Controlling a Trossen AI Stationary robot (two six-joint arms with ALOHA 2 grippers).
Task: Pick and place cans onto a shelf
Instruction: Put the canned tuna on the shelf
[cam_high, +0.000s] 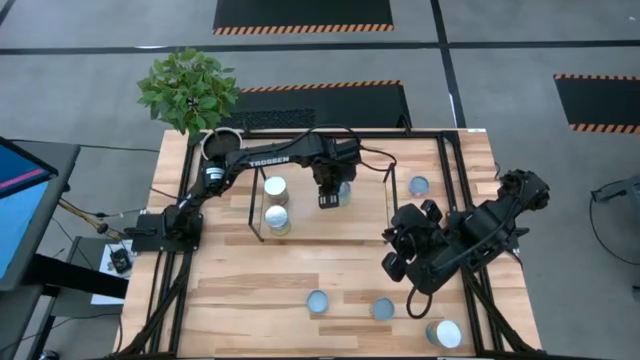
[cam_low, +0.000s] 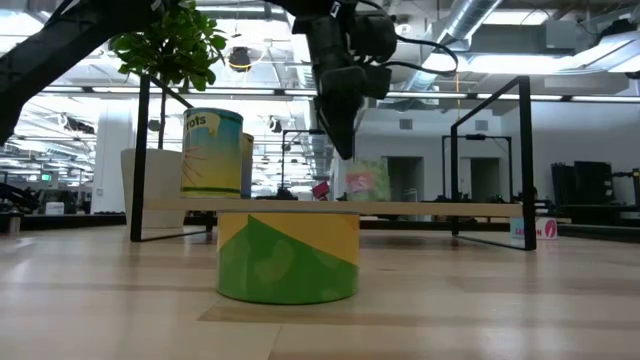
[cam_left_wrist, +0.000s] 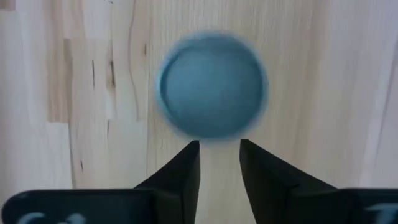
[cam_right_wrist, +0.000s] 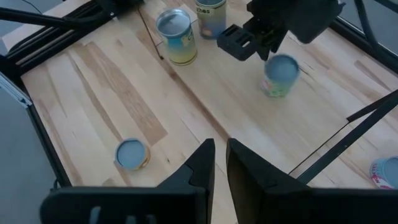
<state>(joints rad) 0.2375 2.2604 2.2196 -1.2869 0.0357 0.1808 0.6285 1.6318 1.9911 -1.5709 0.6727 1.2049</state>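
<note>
Green-and-yellow can (cam_low: 288, 257) sits closest, down on the surface (cam_high: 300, 270). Your left claw (cam_high: 328, 197) hangs fingers-down over the shelf (cam_low: 400, 209), spread just above a blue-topped can (cam_left_wrist: 213, 86). Right claw (cam_right_wrist: 219, 163) waits nearly pressed together.

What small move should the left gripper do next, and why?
Probably lift straight up. The left gripper is open above the blue-topped can, which stands on the shelf apart from its fingers, so this placement looks finished.
</note>
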